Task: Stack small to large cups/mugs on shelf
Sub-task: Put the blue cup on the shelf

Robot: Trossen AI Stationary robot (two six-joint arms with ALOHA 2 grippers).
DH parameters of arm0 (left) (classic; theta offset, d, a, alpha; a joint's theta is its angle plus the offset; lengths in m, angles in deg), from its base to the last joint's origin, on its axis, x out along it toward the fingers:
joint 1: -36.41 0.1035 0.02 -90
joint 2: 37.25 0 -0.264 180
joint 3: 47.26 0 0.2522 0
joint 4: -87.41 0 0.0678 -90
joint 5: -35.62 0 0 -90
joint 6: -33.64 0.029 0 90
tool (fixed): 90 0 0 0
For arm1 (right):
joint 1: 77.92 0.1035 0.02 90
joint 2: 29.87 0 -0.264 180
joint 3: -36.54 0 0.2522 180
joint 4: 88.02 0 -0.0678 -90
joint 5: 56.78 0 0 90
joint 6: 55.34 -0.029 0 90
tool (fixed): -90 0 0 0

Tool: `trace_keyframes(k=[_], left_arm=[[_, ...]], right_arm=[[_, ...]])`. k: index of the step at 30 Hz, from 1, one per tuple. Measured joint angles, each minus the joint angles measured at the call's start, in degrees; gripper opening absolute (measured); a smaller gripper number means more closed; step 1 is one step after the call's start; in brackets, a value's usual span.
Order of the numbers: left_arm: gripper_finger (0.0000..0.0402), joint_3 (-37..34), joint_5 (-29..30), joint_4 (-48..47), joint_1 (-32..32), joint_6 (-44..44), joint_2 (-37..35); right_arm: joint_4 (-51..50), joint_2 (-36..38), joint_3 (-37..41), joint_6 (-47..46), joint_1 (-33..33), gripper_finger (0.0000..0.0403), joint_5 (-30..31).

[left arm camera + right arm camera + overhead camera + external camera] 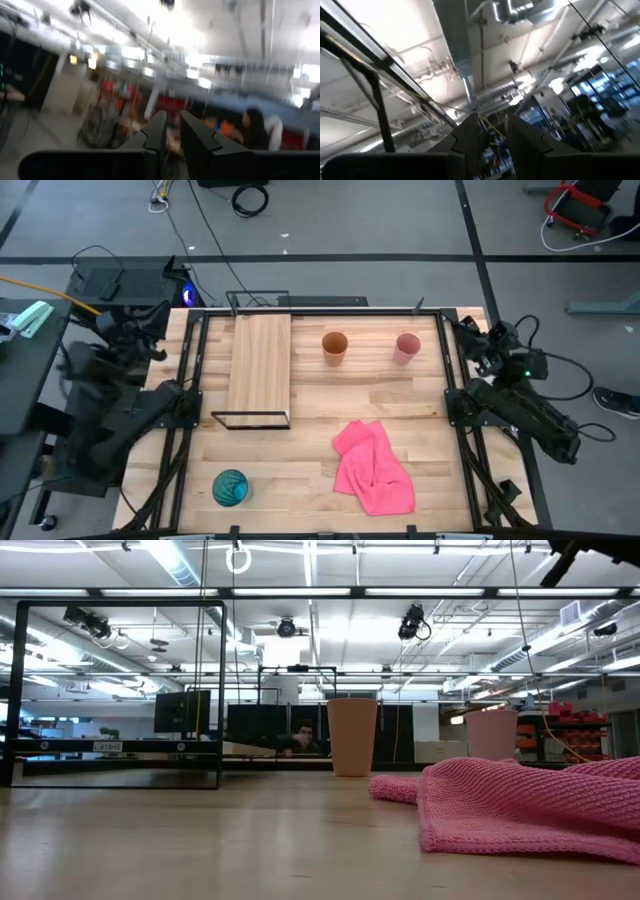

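High view: the worktop (pixel 300 470) carries the shelf (pixel 260 365), a light-wood board in a thin black wire frame, lying toward the far left part of the surface. The orange cup (pixel 334 347) stands upright just to the right of the shelf, apart from it. The pink cup (pixel 406 347) stands upright farther right, level with the orange one and well apart from it. The teal cup (pixel 230 488) stands near the front left corner, well apart from the shelf and from the other two cups. A crumpled pink cloth (pixel 375 470) lies right of centre toward the front, touching none of the cups.

The left arm is folded back beyond the left edge of the worktop, the right arm beyond the right edge; only their tools reach in over the edges of the surface. Left wrist view: the left tool (pixel 172 131) points up and out into the room, its fingers a narrow gap apart and grasping nothing. Right wrist view: the right tool (pixel 491 131) points up at the ceiling, its fingers likewise slightly parted with nothing between them.
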Motion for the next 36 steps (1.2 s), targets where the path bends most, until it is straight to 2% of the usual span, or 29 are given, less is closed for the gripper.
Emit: trace_keyframes(k=[6, 11, 16, 20, 23, 25, 29, 36], left_arm=[[0.006, 18.63, -5.45, -25.51, -0.02, 3.69, 11.19], [0.0056, 29.87, -6.53, -44.34, -0.02, 4.91, 18.39], [0.0058, 36.44, -7.47, -56.84, -0.02, 3.12, 21.83], [0.0064, 38.39, -10.95, -61.04, -0.02, 0.25, 22.17], [0.0066, 38.32, -11.89, -59.57, -0.01, -0.74, 22.06], [0.0066, 37.64, -11.88, -55.12, 0.04, 0.17, 22.19], [0.0064, 32.99, -11.87, -38.05, 0.07, 0.7, 22.32], [0.0064, 23.96, -9.13, -11.13, 0.07, 4.94, 25.69]], right_arm=[[-18.31, -6.49, -11.42, 2.56, 0.01, 0.0104, 0.01], [-35.9, -15.22, -22.36, 8.79, 0.02, 0.0104, -1.88], [-46.8, -24.71, -31.83, 14.09, 0.02, 0.0104, -5.14], [-50.98, -31.48, -37.49, 18.62, 0.02, 0.0104, -6.81], [-51.08, -35.51, -40.16, 21.47, 0.04, 0.0104, -7.78], [-51.02, -37.96, -41.41, 23.74, 0.04, 0.0104, -7.77], [-50.31, -42.99, -43.72, 26.68, 0.04, 0.0104, -7.77], [-41.44, -50.9, -48.6, 27.61, 0.07, 0.0104, -8.87]])
